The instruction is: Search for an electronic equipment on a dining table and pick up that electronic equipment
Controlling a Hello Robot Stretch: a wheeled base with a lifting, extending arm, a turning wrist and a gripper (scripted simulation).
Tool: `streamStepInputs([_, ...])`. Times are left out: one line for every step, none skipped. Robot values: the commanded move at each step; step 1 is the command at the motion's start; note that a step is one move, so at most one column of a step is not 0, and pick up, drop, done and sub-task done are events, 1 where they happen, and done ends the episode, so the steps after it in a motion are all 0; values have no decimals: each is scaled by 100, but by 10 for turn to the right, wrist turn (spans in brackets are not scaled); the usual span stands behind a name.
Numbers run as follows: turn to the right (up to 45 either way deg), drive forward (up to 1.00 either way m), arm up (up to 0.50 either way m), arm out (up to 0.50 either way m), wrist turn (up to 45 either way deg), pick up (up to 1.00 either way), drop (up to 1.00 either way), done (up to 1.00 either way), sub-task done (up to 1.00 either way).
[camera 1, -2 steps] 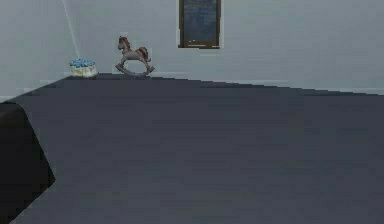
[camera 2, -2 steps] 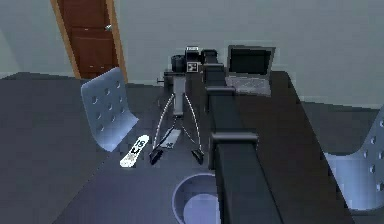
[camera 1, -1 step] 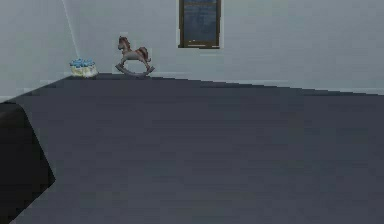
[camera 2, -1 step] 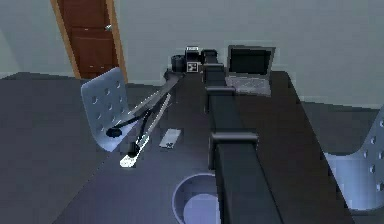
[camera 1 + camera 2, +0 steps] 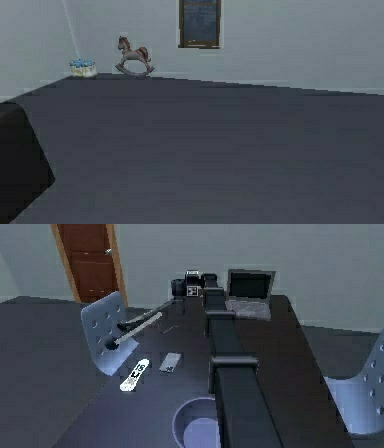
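A dark dining table [image 5: 190,344] carries an open grey laptop [image 5: 249,292] at its far end. Nearer lie a small grey phone [image 5: 170,361] and a white remote [image 5: 134,375]. My arm, a dark square bar [image 5: 236,374], reaches out over the table toward the far end. The gripper [image 5: 181,288] shows as a dark body just left of the white marker squares [image 5: 194,276], to the laptop's left. Its far end blends with the table edge, so I cannot tell whether it holds anything.
A long grey bat-like thing [image 5: 143,323] lies on the table's left side, and a grey-blue bowl [image 5: 196,420] near its front. Pale blue chairs [image 5: 104,332] [image 5: 360,394] flank the table; behind is a brown door [image 5: 85,259]. The forward view has a rocking horse [image 5: 133,57], a small basket [image 5: 83,68], a wall picture [image 5: 200,22].
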Motion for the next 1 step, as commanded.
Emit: streamStepInputs([0,0,0,0,450,0,0,0,0])
